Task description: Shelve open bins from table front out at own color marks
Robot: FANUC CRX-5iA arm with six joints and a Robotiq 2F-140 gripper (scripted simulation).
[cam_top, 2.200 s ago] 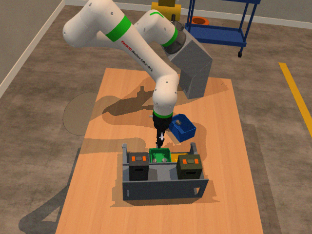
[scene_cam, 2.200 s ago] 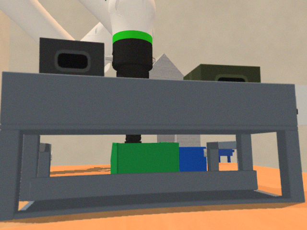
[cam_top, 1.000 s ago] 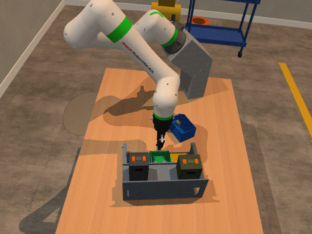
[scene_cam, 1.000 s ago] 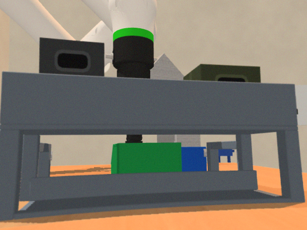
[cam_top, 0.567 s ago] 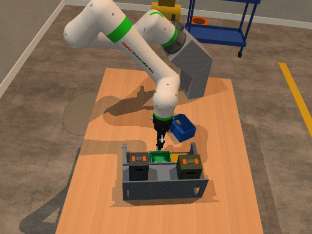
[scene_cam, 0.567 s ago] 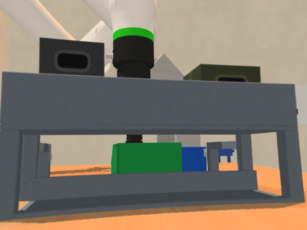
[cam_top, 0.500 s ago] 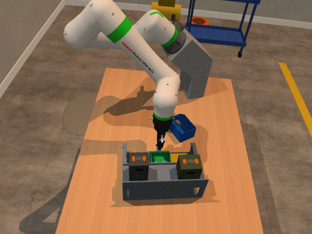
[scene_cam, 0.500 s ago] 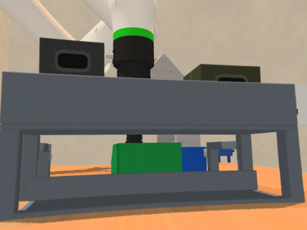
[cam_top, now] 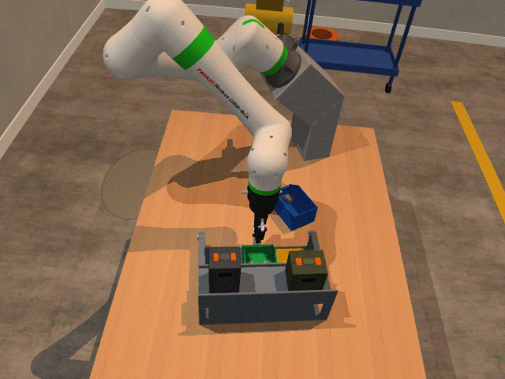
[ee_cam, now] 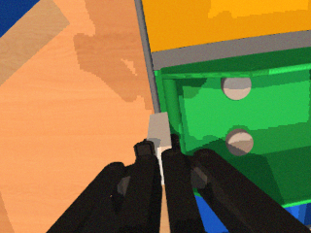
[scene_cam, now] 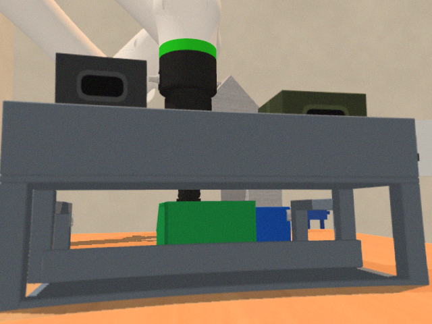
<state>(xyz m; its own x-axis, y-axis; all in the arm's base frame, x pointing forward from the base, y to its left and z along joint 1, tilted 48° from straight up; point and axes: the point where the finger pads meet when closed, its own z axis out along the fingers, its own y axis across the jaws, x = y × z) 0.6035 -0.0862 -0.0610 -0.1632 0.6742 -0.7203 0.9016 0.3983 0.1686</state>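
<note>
The claw (cam_top: 258, 239) (scene_cam: 188, 195) (ee_cam: 160, 127) is narrow, its fingers together with no bin wall visible between them, at the outer face of the green bin's front wall. From there the green bin (cam_top: 245, 255) (scene_cam: 209, 223) (ee_cam: 287, 71) lies straight ahead in the shelf (cam_top: 267, 308) (scene_cam: 209, 146) (ee_cam: 204, 48), long axis running inward. Any further push should follow that line; backing straight out looks next. Behind the claw, to the robot's left, the blue bin (cam_top: 304, 220) (scene_cam: 273, 223) (ee_cam: 12, 15) sits askew on the surface (cam_top: 358, 264) (scene_cam: 209, 310) (ee_cam: 44, 146).

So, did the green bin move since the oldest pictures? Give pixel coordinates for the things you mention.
Yes. In the top view, the green bin (cam_top: 259, 256) (scene_cam: 209, 223) (ee_cam: 262, 114) went deeper into the shelf (cam_top: 265, 308) (scene_cam: 209, 150) (ee_cam: 233, 49).
</note>
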